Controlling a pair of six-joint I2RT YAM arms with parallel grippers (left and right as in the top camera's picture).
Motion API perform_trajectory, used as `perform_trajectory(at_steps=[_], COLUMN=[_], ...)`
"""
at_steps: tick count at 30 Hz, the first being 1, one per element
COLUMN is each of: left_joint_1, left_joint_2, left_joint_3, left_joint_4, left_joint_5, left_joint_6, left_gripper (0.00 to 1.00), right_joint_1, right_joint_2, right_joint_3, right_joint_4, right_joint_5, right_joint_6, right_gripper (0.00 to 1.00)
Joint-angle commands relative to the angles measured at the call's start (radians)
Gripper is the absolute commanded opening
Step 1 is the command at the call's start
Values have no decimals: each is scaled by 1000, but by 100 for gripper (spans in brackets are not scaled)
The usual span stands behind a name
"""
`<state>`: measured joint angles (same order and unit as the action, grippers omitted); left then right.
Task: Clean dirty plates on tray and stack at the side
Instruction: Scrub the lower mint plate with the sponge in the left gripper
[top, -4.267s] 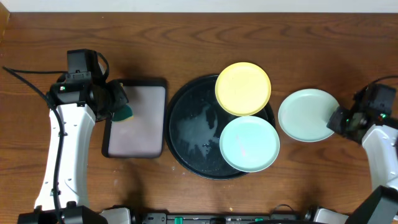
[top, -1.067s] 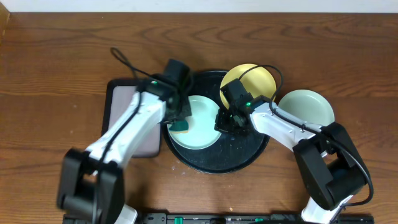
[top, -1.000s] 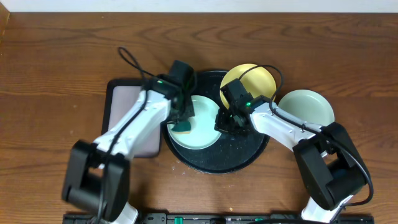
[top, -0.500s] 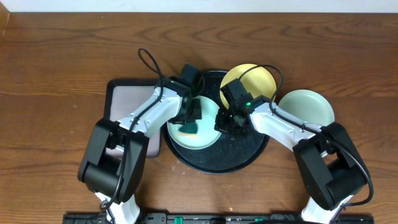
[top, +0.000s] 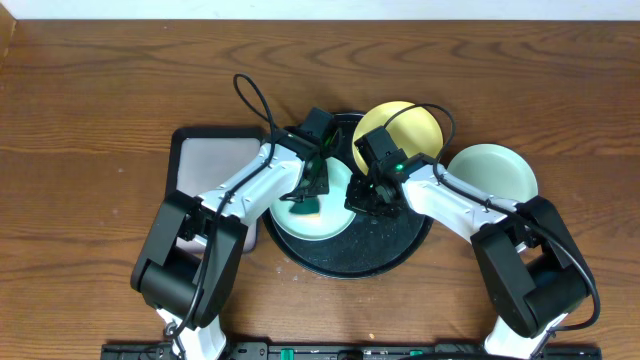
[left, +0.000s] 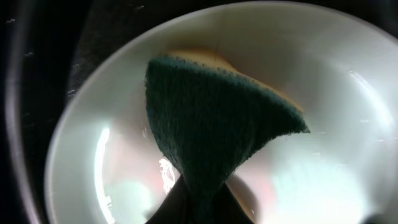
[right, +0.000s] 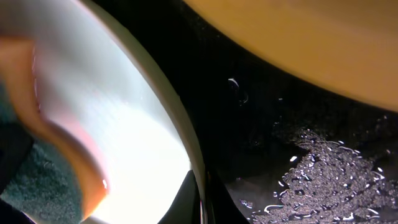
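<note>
Plates in three places. We see the left gripper (top: 311, 190) pinching a green sponge (left: 211, 130) onto the mint plate (top: 330, 222) beneath it. This plate lies face up in the black tray (top: 350, 262); being round, it shows no long axis. The right gripper (top: 363, 200) clamps that plate's rim. Behind it the yellow plate (top: 405, 128) overlaps the tray's edge. Farther out, a second mint plate (top: 495, 175) rests on the wooden table (top: 100, 90). Fingertips are mostly cut off.
</note>
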<state>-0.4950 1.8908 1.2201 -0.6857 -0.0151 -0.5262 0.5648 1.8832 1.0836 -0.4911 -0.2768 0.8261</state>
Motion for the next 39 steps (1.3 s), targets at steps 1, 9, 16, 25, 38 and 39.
perform_trajectory(at_steps=[1,9,16,25,38,39], left_joint_1=[13,13,15,15,101,122], left_joint_2=[25,24,24,23,-177,-206], left_joint_3=[-19,-19,-19,-11,170,179], left_joint_4=[-60,-12,109,75,-216,-232], left_joint_5=[-36,534,414,-228,74,84], left_joint_6=[-35,301,235,-11,110,119], left_gripper=[7,7,7,7,7,7], right_joint_1=[0,0,0,0,0,0], right_joint_2=[52,52,52,52,52,52], right_joint_3=[-7,-7,-7,-7,2,7], right_joint_4=[5,5,5,4,-3,-15], right_joint_5=[40,40,40,40,-3,-5], right_joint_6=[-16,-16,-16,-20,-83,-83], right_gripper=[1,1,1,1,1,1])
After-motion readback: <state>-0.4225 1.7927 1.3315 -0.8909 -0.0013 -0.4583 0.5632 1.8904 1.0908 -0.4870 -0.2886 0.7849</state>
